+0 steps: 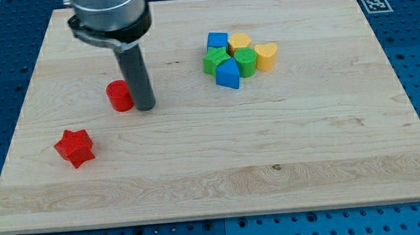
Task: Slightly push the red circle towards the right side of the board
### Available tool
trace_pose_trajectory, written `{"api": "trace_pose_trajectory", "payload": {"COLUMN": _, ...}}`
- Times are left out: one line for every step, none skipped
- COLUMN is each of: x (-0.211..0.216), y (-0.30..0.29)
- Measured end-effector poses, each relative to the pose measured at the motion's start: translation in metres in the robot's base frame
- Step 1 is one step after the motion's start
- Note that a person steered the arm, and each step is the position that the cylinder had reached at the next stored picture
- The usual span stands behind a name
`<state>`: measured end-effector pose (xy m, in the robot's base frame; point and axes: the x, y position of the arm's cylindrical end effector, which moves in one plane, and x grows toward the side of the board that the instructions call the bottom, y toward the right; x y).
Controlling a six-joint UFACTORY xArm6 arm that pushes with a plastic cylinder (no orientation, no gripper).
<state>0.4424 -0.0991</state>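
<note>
The red circle [119, 96] sits on the wooden board [222, 176] in the left half, above the middle height. My tip [145, 107] stands just to the right of the red circle, touching or nearly touching its right side. The rod comes down from the arm at the view's top left.
A red star [74, 148] lies below and left of the red circle. A tight cluster sits right of centre near the top: a blue block [217, 40], a yellow block [239, 42], a green star [215, 60], a green circle [245, 61], a blue block [228, 74] and a yellow heart [266, 55].
</note>
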Motion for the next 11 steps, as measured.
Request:
{"api": "trace_pose_trajectory", "payload": {"x": -0.024, "y": -0.016}}
{"api": "trace_pose_trajectory", "payload": {"x": -0.024, "y": -0.048}}
{"api": "trace_pose_trajectory", "payload": {"x": -0.027, "y": -0.053}}
{"api": "trace_pose_trajectory", "payload": {"x": -0.049, "y": -0.019}}
{"api": "trace_pose_trajectory", "payload": {"x": -0.054, "y": -0.043}}
{"api": "trace_pose_trajectory", "payload": {"x": -0.054, "y": -0.1}}
{"api": "trace_pose_trajectory", "payload": {"x": -0.054, "y": -0.12}}
{"api": "trace_pose_trajectory", "payload": {"x": -0.035, "y": -0.116}}
{"api": "trace_pose_trajectory", "payload": {"x": -0.021, "y": -0.116}}
{"api": "trace_pose_trajectory", "payload": {"x": -0.021, "y": -0.105}}
{"api": "trace_pose_trajectory", "payload": {"x": -0.021, "y": -0.098}}
